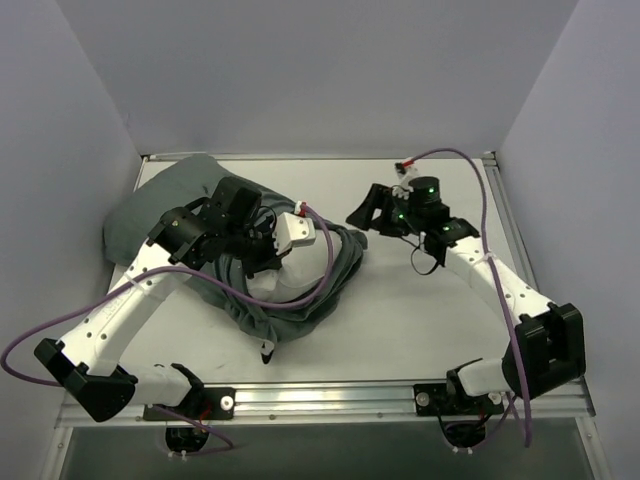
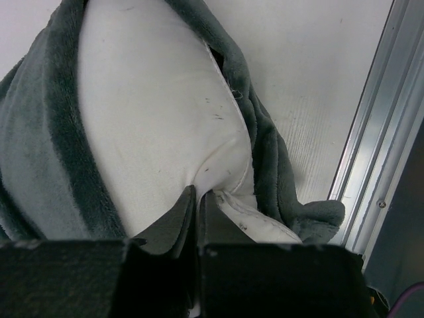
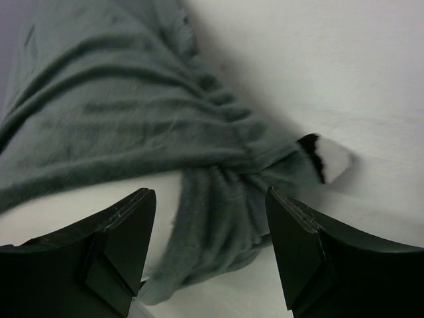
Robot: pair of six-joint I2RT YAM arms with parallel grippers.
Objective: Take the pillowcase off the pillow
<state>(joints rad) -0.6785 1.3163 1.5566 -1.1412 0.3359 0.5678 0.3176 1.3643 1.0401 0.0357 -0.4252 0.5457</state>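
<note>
The pillowcase [image 1: 160, 205] lies at the table's left with its grey-green face out, bunched around the white pillow [image 1: 300, 275]. A small zebra-striped corner [image 1: 267, 352] shows at its near end. My left gripper [image 1: 265, 250] is over the case's open end. In the left wrist view the gripper [image 2: 197, 193] is shut, pinching a fold of the pillow [image 2: 152, 112] at its seam, with pillowcase [image 2: 40, 165] on both sides. My right gripper [image 1: 365, 212] is open, just right of the fabric. In its wrist view the gripper [image 3: 211, 199] is empty above gathered pillowcase [image 3: 132, 112] and the striped corner [image 3: 324, 159].
A metal rail [image 1: 330, 395] runs along the table's near edge and also shows in the left wrist view [image 2: 377, 152]. White walls close in the left, back and right sides. Purple cables [image 1: 455, 155] loop off both arms. Bare tabletop [image 1: 420, 320] lies right of the pillow.
</note>
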